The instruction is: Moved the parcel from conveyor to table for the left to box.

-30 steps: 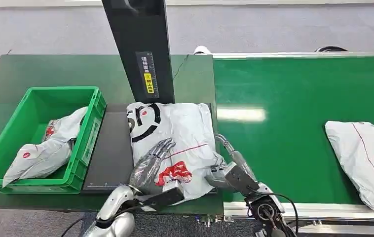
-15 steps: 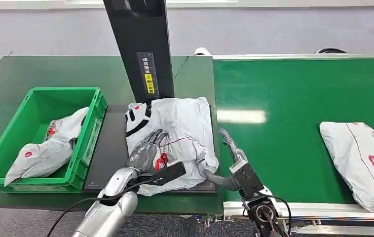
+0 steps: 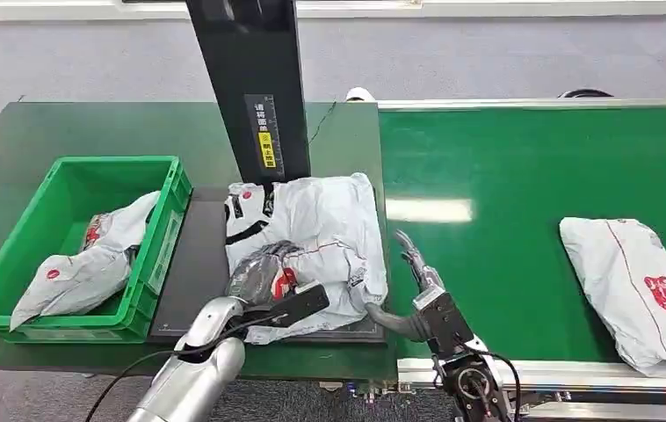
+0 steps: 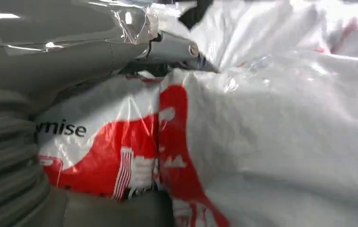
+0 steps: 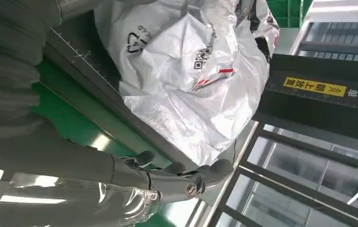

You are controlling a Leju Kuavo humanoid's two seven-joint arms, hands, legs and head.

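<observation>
A white parcel (image 3: 321,224) with red and black print lies crumpled on the dark plate (image 3: 196,264) in front of the black post. My left hand (image 3: 264,271) lies on its near left part with fingers curled into the plastic, gripping it. The left wrist view has the parcel (image 4: 271,123) bunched against my left hand (image 4: 59,52). My right hand (image 3: 410,262) hovers at the conveyor's left edge, just right of the parcel, fingers stretched out and holding nothing. From the right wrist, the parcel (image 5: 191,71) lies clear beyond my right hand (image 5: 134,182).
A green crate (image 3: 164,230) stands left of the plate with another white parcel (image 3: 83,264) inside. A third parcel (image 3: 641,286) rides on the green conveyor (image 3: 523,185) at the right. The black post (image 3: 255,88) rises right behind the plate.
My left hand's fingers have curled in and bunched the parcel up. My right hand has drawn back off the parcel toward the belt. The parcel on the conveyor has drifted left.
</observation>
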